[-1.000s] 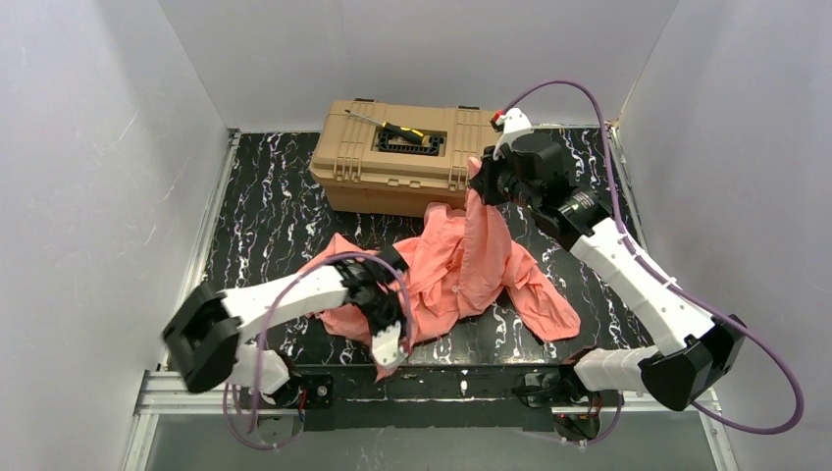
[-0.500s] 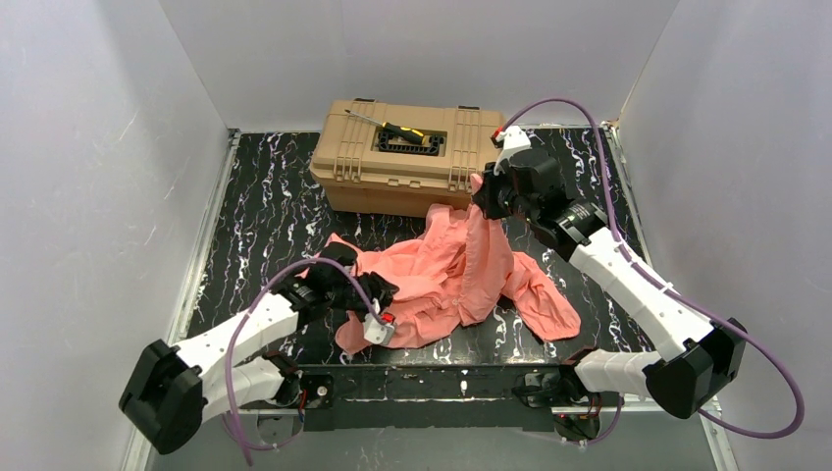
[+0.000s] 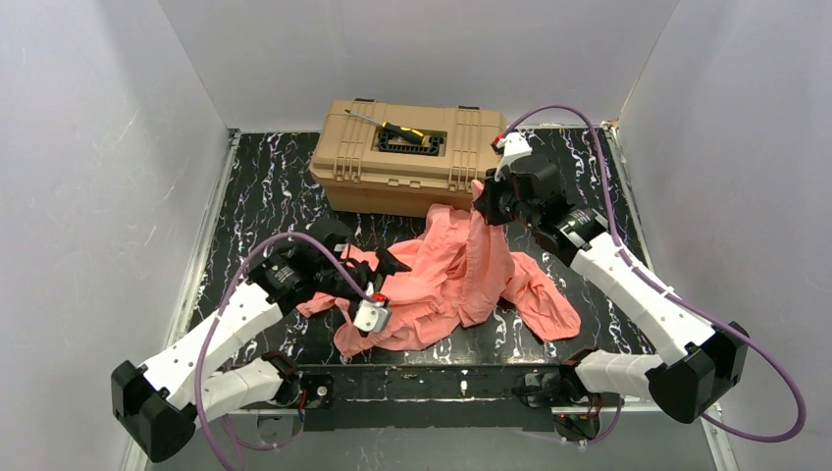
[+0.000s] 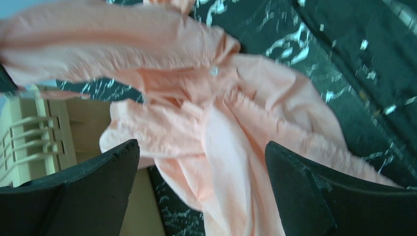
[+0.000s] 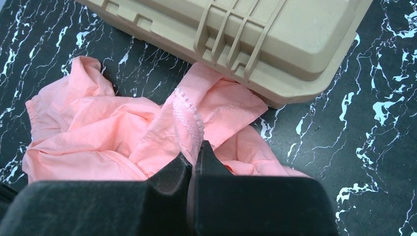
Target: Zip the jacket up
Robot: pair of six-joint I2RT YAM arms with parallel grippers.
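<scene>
Fabric is pinched in the right gripper [image 5: 196, 156], whose fingers are pressed together on a raised fold of the jacket [image 3: 461, 280] at about 1 o'clock of the heap, just beside the toolbox [image 3: 397, 157]. The rest lies crumpled around the middle of the table [image 3: 265, 211], spreading toward 5 and 8 o'clock. That hold has sunk a little over the last second. The left arm has moved too: it lay across the near left of the heap with its wrist pointing to 6 o'clock, and it has since drawn its elbow back toward 8 o'clock and turned. The left gripper [image 4: 201, 147] now faces 3 o'clock, fingers spread wide with nothing between them, the cloth just ahead. What looks like zipper tape [image 5: 189, 119] runs up into the right fingers (the slider I cannot find). The zip is not yet started, and I judge the left is lining up to take the opposite edge.
</scene>
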